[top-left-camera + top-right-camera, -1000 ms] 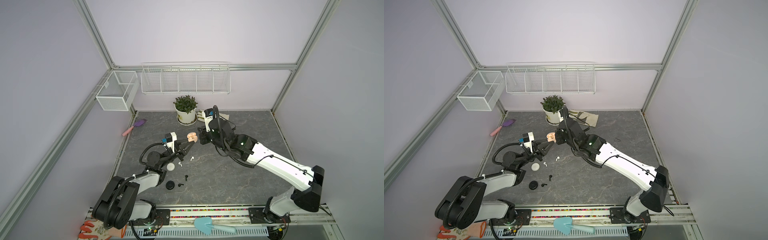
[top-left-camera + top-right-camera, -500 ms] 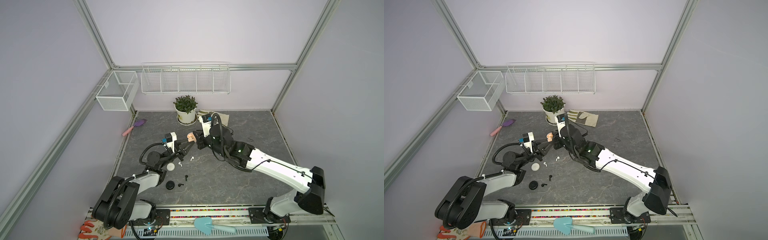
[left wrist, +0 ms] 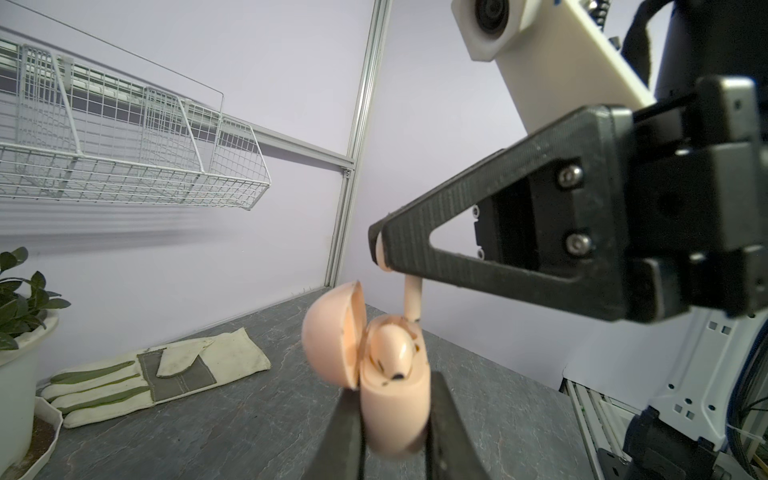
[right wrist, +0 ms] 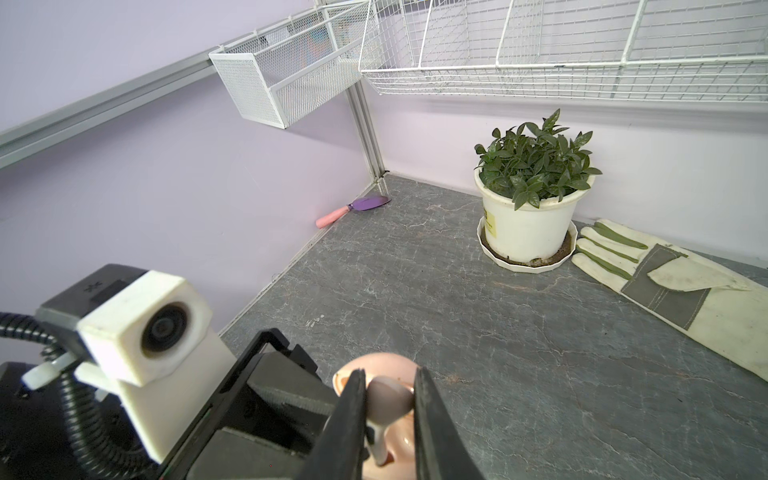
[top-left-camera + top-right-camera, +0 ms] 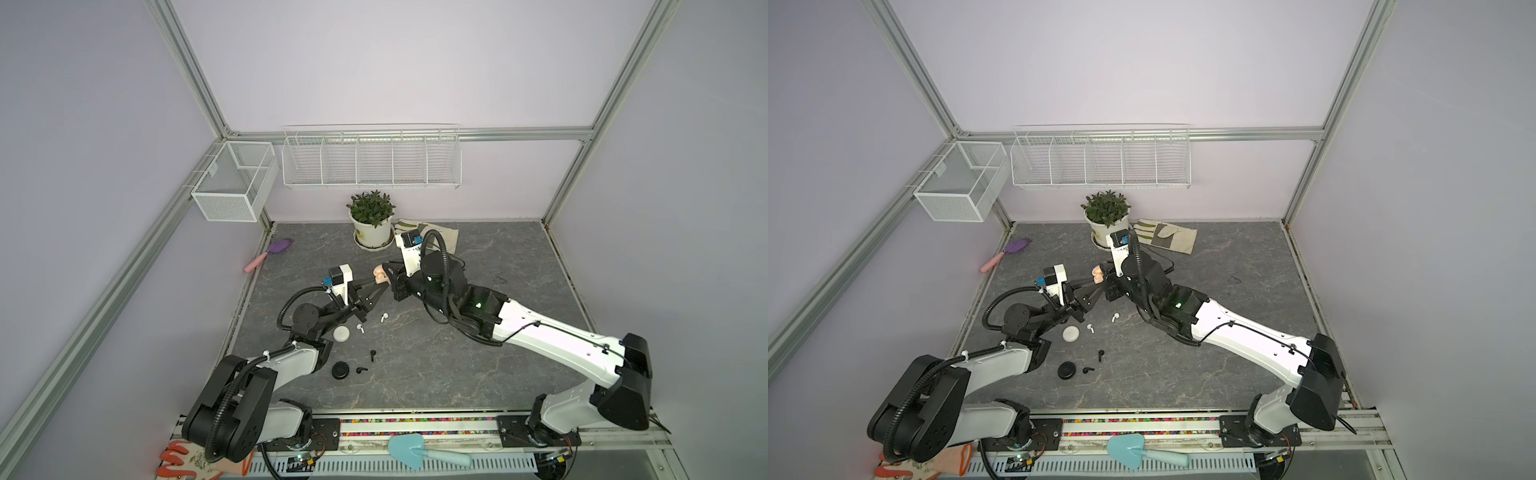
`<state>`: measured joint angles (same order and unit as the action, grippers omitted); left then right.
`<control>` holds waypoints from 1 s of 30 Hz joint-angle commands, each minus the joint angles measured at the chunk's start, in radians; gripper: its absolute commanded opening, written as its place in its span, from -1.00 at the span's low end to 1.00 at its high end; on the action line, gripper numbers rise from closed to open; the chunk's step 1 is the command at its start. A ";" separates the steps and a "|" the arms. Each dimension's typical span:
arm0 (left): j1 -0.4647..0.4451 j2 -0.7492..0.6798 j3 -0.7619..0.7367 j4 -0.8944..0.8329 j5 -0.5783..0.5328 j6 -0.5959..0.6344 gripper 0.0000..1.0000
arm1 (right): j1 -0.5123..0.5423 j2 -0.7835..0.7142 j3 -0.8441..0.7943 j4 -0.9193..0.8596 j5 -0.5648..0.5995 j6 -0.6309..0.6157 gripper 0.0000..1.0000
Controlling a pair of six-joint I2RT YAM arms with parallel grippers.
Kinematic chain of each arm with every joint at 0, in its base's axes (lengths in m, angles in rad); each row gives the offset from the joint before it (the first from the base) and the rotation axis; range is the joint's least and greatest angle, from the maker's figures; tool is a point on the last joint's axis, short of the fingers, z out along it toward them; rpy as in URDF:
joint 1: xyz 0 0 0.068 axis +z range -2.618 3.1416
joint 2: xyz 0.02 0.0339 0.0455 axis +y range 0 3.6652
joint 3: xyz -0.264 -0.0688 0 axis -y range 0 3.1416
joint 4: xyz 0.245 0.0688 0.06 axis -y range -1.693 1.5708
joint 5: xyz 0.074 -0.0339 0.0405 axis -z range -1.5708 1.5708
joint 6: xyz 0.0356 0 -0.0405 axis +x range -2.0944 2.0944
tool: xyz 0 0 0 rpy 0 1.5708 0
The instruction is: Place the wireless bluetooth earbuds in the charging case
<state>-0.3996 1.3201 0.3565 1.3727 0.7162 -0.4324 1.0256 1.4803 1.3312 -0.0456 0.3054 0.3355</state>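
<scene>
We find the right end effector [image 4: 388,399] pinching a pink earbud [image 3: 412,299], stem tip at the mouth of the open charging case [image 3: 395,411], which the left end effector [image 3: 395,440] clamps. A second earbud [image 3: 390,353] sits inside. Insertion is in hand, we judge. Next: align the stem with the free socket, then lower.

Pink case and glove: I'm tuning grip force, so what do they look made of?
Pink case: seemingly hard plastic, smooth satin finish, soft highlights on its lid. Glove: probably matte fabric or leather, cream with grey-green patches, visible stitching.
</scene>
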 commanded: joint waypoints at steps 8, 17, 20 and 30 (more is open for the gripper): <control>-0.002 -0.025 -0.005 0.042 0.011 0.014 -1.00 | 0.007 0.005 -0.009 0.031 -0.013 -0.011 -0.55; -0.004 -0.025 -0.009 0.042 0.009 0.020 -1.00 | 0.006 0.010 -0.012 0.026 -0.015 -0.015 -0.55; -0.004 -0.026 -0.008 0.042 0.009 0.016 -1.00 | 0.006 0.005 -0.013 0.012 -0.009 -0.015 -0.55; -0.004 -0.033 -0.020 0.040 0.005 0.022 -1.00 | 0.007 -0.003 -0.032 0.007 -0.007 0.003 -0.56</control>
<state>-0.3996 1.3067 0.3508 1.3724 0.7162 -0.4278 1.0260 1.4807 1.3155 -0.0433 0.2977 0.3363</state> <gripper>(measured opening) 0.192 0.223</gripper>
